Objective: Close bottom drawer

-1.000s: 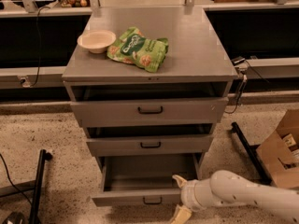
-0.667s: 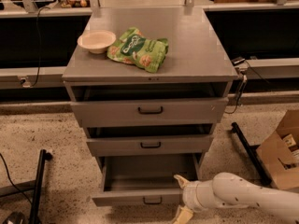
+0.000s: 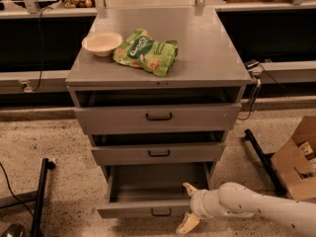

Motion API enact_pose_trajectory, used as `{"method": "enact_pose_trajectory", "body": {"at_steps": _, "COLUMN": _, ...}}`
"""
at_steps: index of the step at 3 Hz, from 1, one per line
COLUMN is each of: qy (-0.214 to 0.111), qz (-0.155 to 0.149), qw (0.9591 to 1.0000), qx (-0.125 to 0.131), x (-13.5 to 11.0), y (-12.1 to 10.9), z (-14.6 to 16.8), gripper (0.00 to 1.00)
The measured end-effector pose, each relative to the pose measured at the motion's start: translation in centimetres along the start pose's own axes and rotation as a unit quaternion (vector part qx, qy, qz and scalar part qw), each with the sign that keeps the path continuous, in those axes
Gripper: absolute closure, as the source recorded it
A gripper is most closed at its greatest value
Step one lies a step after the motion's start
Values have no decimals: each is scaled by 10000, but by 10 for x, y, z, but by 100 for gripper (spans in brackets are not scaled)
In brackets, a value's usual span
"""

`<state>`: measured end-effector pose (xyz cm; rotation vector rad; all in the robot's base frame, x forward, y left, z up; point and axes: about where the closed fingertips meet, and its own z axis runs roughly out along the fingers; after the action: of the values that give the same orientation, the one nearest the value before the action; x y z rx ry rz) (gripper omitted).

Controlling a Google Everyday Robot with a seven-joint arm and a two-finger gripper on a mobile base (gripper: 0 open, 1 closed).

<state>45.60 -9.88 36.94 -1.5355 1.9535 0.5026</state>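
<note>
Grey bottom drawer (image 3: pixel 128 211), front corner seemingly within the wide-spread gripper (image 3: pixel 188 206).

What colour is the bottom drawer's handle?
Black handle; camera view. End effector at the bottom drawer front, right.

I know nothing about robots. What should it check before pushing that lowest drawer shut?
1. Bottom drawer is pulled out and needs closing: ok.
2. Nothing sticks up out of the drawer: ok.
3. Gripper sits at the right end of the drawer's front panel, fingers spread: ok.
4. Gripper is firmly touching the panel: cannot tell.
5. Bowl and green snack bag on the cabinet top sit back from its front edge: ok.
</note>
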Motion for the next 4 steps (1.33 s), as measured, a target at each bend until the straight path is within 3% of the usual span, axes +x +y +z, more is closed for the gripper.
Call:
{"method": "enact_pose_trajectory", "body": {"at_steps": 1, "qy": -451, "qz": -158, "qw": 9985, "qx": 251, "x": 34, "y": -18, "z": 28, "gripper": 0}}
{"method": "enact_pose_trajectory", "body": {"at_steps": 2, "qy": -1093, "qz": -92, "qw": 9934, "qx": 325, "x": 74, "y": -17, "z": 47, "gripper": 0}}
{"method": "enact_pose_trajectory", "body": {"at_steps": 3, "qy": -1274, "qz": -84, "qw": 9917, "qx": 133, "x": 88, "y": 1, "z": 71, "gripper": 0}}
{"method": "enact_pose_trajectory", "body": {"at_steps": 4, "qy": -1245, "qz": -22, "qw": 9922, "qx": 92, "x": 102, "y": 1, "z": 81, "gripper": 17}}
